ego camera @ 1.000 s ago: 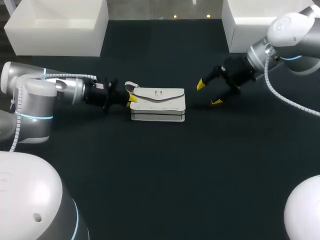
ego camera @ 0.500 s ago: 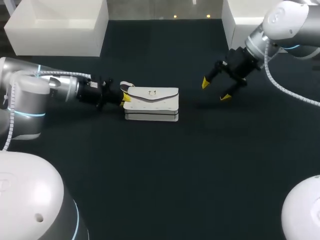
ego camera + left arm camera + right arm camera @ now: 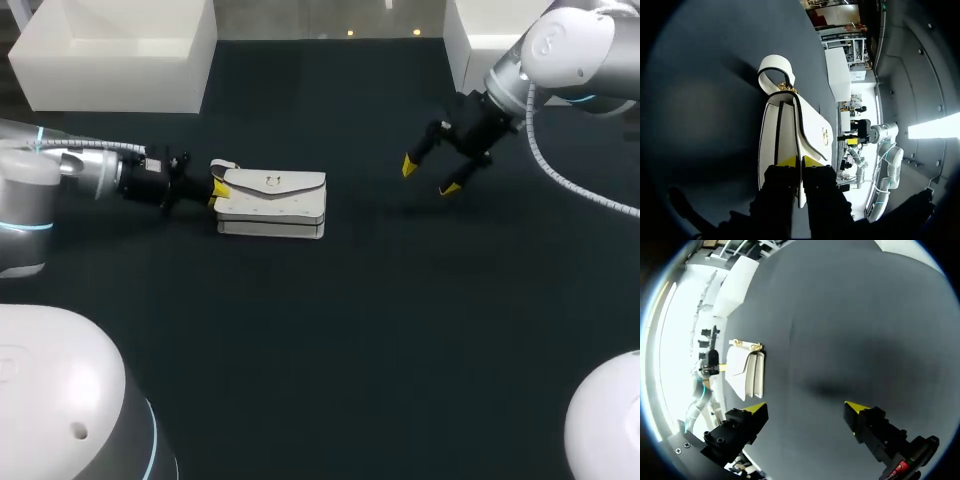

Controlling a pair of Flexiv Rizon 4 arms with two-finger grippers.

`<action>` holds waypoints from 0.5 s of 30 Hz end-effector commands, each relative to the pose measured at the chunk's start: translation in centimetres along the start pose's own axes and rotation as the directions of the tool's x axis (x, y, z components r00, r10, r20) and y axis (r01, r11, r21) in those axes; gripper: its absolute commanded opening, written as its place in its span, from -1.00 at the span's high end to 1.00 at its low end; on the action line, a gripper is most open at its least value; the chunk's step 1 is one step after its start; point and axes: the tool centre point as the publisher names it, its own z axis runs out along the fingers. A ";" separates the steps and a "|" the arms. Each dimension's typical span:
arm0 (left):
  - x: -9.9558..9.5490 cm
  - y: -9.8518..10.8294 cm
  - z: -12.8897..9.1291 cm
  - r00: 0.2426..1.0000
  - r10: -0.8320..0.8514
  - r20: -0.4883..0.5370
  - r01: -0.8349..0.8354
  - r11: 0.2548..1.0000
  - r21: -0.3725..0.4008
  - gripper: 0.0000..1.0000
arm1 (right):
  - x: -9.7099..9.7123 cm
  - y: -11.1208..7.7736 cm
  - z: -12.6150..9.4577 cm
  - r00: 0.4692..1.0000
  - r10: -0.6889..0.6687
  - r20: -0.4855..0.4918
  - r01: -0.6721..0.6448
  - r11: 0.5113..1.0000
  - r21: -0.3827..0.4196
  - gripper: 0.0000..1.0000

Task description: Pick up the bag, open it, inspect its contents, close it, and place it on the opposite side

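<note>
Bag: the white bag [image 3: 272, 200] is over the left half of the dark table [image 3: 350, 330], with its long side across the head view. The flap is closed and has a small gold clasp [image 3: 271, 181].
Bag strap: a short white loop [image 3: 775, 67] stands out at one end of the bag, joined with gold links. In the left wrist view it is at the end far from the fingers.
Contact with table: I cannot tell if the bag rests on the table or hangs just above it.
Left gripper: the left gripper [image 3: 217, 190] is clamped on the end of the bag nearest the left arm. In the left wrist view its yellow tips [image 3: 800, 161] press the bag's edge from two sides.
Right gripper: the right gripper [image 3: 430, 177] is over the right half of the table, well apart from the bag. Its fingers are spread wide and hold nothing [image 3: 806, 408].
Bag seen from right wrist: the bag [image 3: 746, 367] is far ahead of the right gripper, with the left arm behind it.
</note>
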 end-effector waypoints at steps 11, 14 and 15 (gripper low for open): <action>-2.3 -3.9 -5.3 0.996 0.031 0.079 -0.031 1.000 0.003 1.00 | -1.3 1.1 -3.0 0.961 0.026 0.275 -0.003 0.996 -0.085 -1.00; -2.9 -4.6 -6.5 0.995 0.034 0.092 -0.035 0.999 0.011 1.00 | -1.6 1.2 -3.6 0.948 0.061 0.313 -0.025 0.993 -0.117 -1.00; -3.1 -4.8 -6.9 0.995 0.035 0.094 -0.036 0.999 0.014 1.00 | -1.7 1.3 -3.7 0.942 0.070 0.328 -0.030 0.992 -0.126 -1.00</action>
